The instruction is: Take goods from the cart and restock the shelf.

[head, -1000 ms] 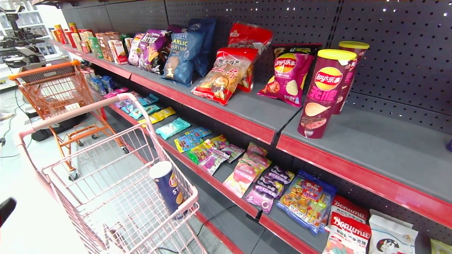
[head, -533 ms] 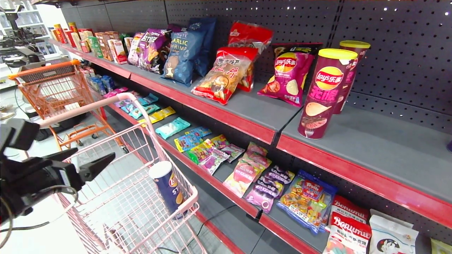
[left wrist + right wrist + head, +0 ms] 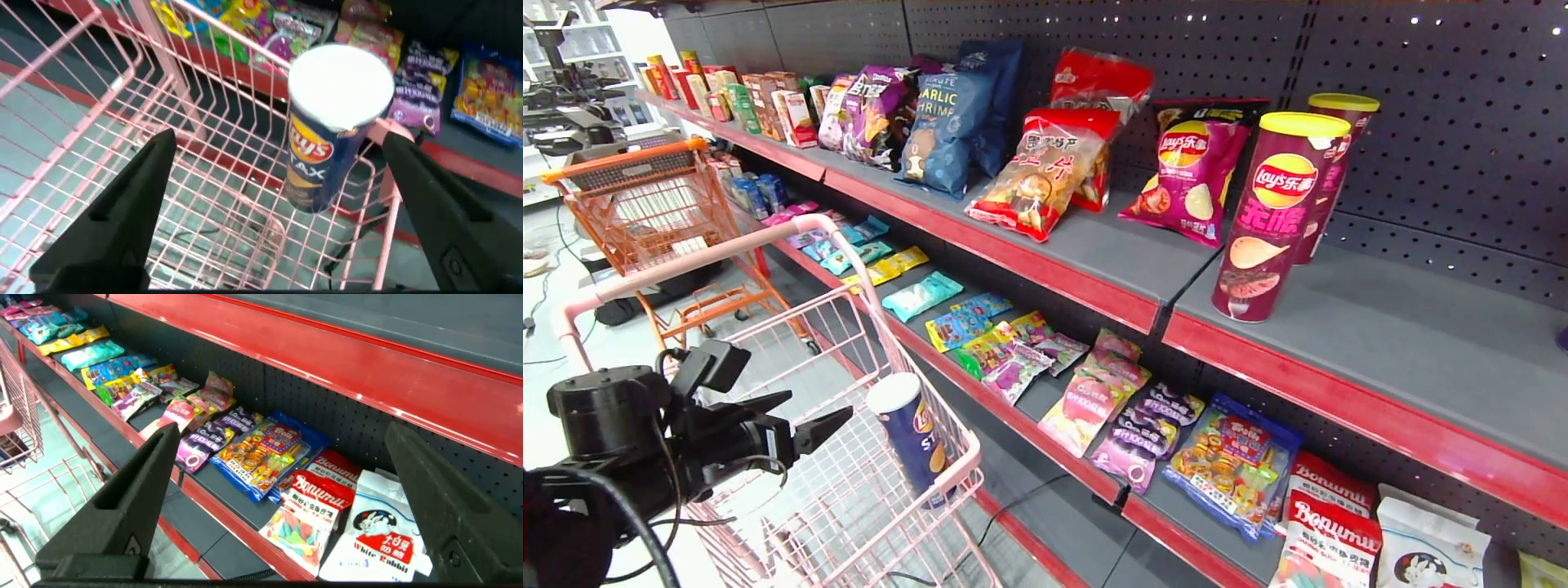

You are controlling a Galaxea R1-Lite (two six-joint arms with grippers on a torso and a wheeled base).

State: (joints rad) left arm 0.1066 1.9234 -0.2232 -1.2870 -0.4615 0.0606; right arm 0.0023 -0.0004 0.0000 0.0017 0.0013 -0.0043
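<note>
A dark blue chip can [image 3: 913,434] with a white lid stands upright in the near right corner of the pink wire cart [image 3: 712,256]. My left gripper [image 3: 818,411] hovers over the cart basket, a little to the left of the can, open and holding nothing. In the left wrist view the can [image 3: 330,137] stands just beyond the open left gripper [image 3: 279,140], between the lines of its two fingers. My right gripper [image 3: 282,431] is open and empty, facing the lower shelf of snack bags [image 3: 260,454]. Two purple chip cans [image 3: 1276,214] stand on the upper grey shelf [image 3: 1388,343].
An orange cart [image 3: 645,200] stands farther back on the left. Chip bags [image 3: 1045,171] and boxes [image 3: 768,106] fill the upper shelf's left part; bare grey shelf lies right of the purple cans. Small candy bags [image 3: 1013,359] line the lower shelf. The shelves' red edges [image 3: 1045,273] jut out.
My left arm has come down into the head view from the left and swung right over the cart, toward the blue can. The can and the carts have stayed put.
</note>
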